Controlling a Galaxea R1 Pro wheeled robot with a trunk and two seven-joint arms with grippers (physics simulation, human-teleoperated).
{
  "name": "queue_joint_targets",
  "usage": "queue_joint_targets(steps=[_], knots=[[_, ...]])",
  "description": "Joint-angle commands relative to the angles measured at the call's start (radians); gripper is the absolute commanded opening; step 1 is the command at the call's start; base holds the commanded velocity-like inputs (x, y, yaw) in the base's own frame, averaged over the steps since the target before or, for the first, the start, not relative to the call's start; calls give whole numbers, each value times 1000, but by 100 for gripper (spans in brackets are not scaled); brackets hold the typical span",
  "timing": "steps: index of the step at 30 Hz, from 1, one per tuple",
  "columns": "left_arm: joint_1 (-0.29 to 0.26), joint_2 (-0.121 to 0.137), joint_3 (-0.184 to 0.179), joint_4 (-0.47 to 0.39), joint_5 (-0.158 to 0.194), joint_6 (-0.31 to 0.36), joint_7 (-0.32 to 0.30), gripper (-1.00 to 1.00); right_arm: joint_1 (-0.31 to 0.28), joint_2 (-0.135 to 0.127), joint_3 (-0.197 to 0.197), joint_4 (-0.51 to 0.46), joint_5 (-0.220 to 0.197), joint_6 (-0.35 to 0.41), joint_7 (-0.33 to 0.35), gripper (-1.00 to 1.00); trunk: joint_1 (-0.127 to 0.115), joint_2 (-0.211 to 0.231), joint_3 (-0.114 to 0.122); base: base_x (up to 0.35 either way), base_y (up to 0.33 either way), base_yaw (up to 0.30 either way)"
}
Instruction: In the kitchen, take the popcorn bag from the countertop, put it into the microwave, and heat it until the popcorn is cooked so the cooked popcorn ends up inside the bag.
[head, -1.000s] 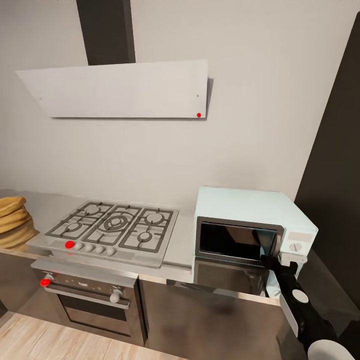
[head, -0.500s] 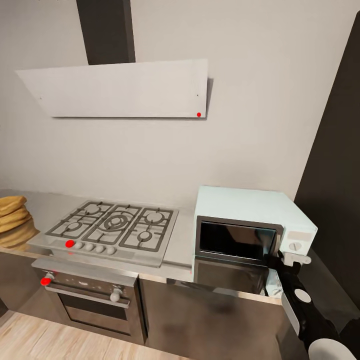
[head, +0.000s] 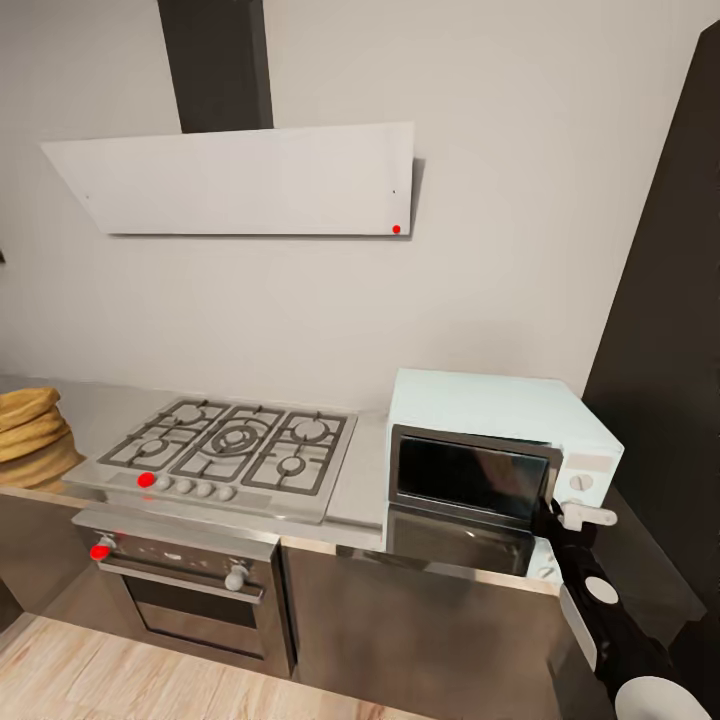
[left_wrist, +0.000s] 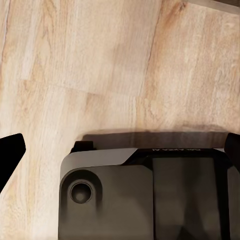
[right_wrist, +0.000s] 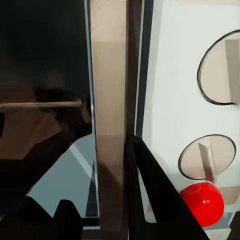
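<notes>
Right claw (head: 556, 518) sits at the door edge of the microwave (head: 495, 440), on the seam between the dark glass door and the cream knob panel. In the right wrist view one dark finger (right_wrist: 155, 195) is wedged along the steel door frame (right_wrist: 109, 115), just beside the two knobs (right_wrist: 207, 159) and a red marker (right_wrist: 202, 203). The claw looks closed down on the frame edge, but the second finger isn't clearly seen, so can't tell for sure whether it's actually pinching. The door looks to be just cracked ajar at that edge. Left claw (left_wrist: 120, 150) hangs low over the wood floor (left_wrist: 100, 60), finger tips at the frame edges, spread wide, holding nothing. The popcorn bag (head: 28, 435) is at the far left of the table (head: 90, 405), past the gas hob (head: 235, 450), well apart from the microwave. Risks: thin frame lip, so the finger likely slips off mid-swing and the door falls back. A pull off the hinge arc could drag the microwave along the table. The finger is close enough to the knobs to bump one. The bag is a long reach away, so the base probably needs repositioning.
</notes>
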Motion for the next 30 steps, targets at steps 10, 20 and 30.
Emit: queue_joint_targets(steps=[10,20,30], knots=[[-1,0,1,1,0,-4,0,100,0,0,6,0,5,-4,5,-100,0,-1,0,-56,0,0],[-1,0,1,1,0,-4,0,100,1,2,9,-2,5,-4,5,-100,0,-1,0,-20,0,0],[-1,0,2,1,0,-4,0,100,1,2,12,-3,6,-3,5,-100,0,-1,0,-110,0,0]])
